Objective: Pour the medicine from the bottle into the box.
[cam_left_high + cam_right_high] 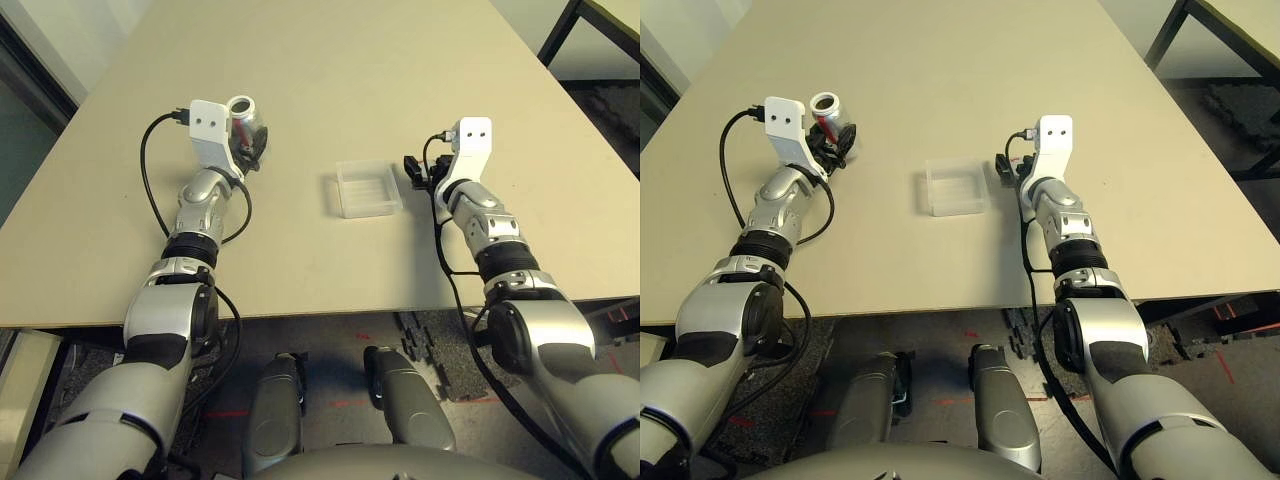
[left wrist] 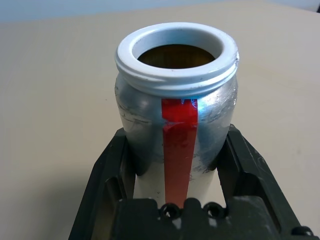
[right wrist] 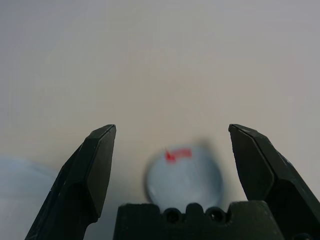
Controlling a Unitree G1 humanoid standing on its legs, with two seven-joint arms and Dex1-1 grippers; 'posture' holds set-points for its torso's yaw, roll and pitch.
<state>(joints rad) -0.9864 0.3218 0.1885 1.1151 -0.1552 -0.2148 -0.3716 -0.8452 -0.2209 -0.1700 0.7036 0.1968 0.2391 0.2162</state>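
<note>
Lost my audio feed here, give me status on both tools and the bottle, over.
Left tool shut on bottle, upright, uncapped. Right tool open, cap on table below. Box between them.

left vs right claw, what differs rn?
The left claw is closed on the bottle; the right claw is open and holds nothing.
The left claw is away from the box; the right claw is close beside it.
Both have two black fingers.
</note>
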